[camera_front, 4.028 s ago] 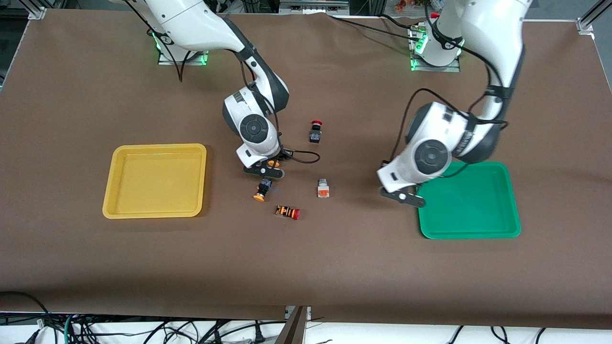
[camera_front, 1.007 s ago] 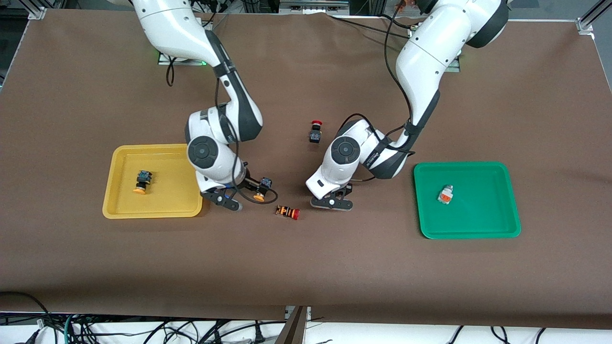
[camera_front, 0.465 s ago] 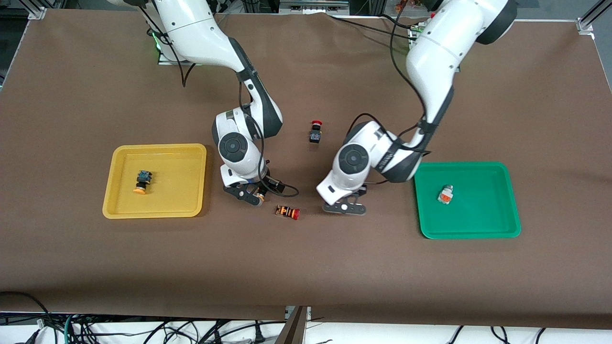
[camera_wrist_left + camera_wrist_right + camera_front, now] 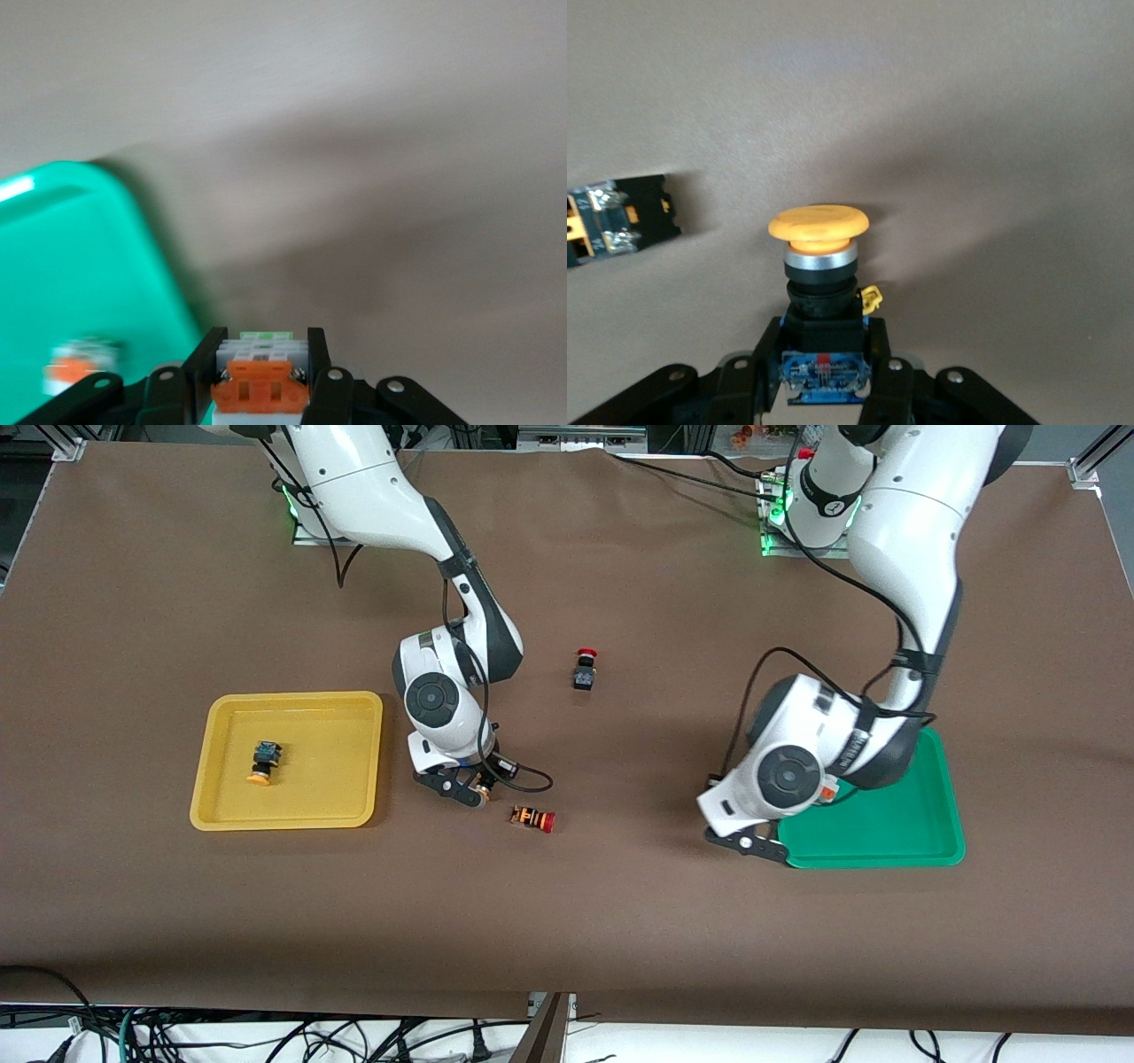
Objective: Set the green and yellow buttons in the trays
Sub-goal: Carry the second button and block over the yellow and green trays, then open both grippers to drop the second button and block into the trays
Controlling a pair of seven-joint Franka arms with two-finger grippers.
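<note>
My left gripper (image 4: 749, 841) is shut on a white button with an orange patch (image 4: 260, 390), low over the table at the edge of the green tray (image 4: 886, 841). A second white button (image 4: 78, 367) lies in that tray. My right gripper (image 4: 456, 788) is shut on a black-and-blue button with a yellow cap (image 4: 820, 226), low over the table between the yellow tray (image 4: 288, 819) and the middle. Another yellow-capped button (image 4: 264, 762) lies in the yellow tray.
An orange-striped button with a red cap (image 4: 532, 818) lies beside my right gripper, nearer the front camera; it also shows in the right wrist view (image 4: 616, 217). A black button with a red cap (image 4: 584, 669) stands farther from the camera, mid-table.
My left gripper has carried the white button from the middle of the table to the green tray's edge. My right arm has barely moved in the last half second.
</note>
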